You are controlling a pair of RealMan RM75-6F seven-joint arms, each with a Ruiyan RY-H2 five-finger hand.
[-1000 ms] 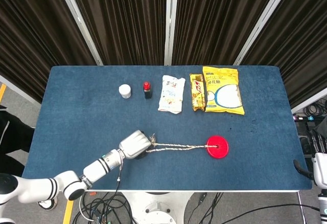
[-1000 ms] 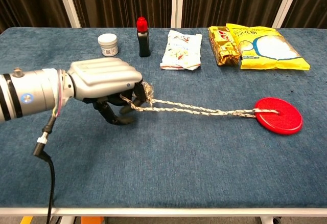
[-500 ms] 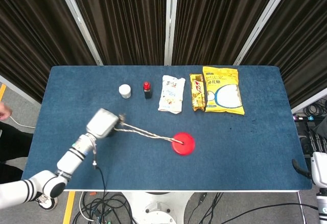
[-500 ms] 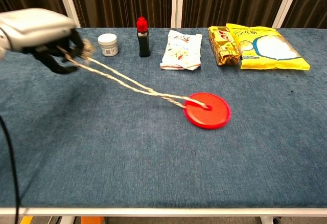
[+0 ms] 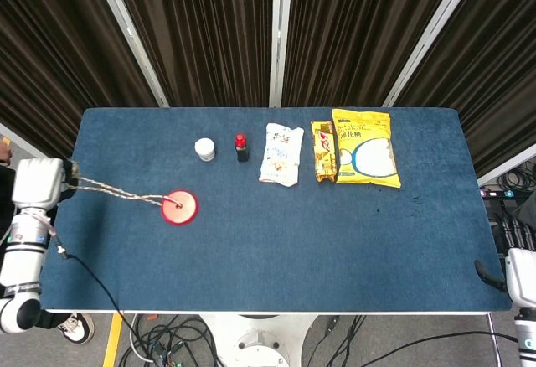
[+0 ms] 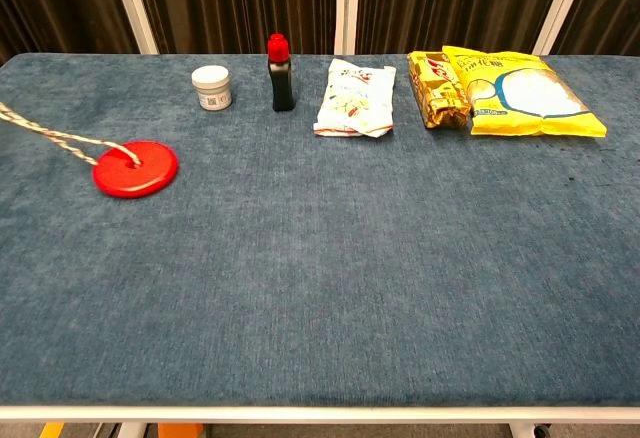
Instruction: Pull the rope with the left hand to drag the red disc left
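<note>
The red disc [image 5: 178, 207] [image 6: 135, 168] lies flat on the blue table at its left side. A braided rope [image 5: 117, 191] [image 6: 55, 139] runs taut from the disc's centre hole out to the left. My left hand [image 5: 38, 183] sits just past the table's left edge in the head view and holds the rope's far end; the chest view does not show this hand. My right hand [image 5: 512, 270] shows as a white hand with dark fingers at the lower right of the head view, away from the table's objects, and its fingers are spread.
Along the back of the table [image 5: 276, 258] stand a small white jar [image 5: 204, 149] [image 6: 211, 87], a dark bottle with a red cap [image 5: 241, 147] [image 6: 280, 72], a white snack bag [image 5: 280, 154] [image 6: 355, 97], a narrow brown-yellow packet [image 5: 322, 151] [image 6: 436, 88] and a yellow bag [image 5: 363, 146] [image 6: 522, 91].
My left hand has pulled the rope far to the left, going beyond the table edge. The red disc slid with it from the table's middle to the left side.
</note>
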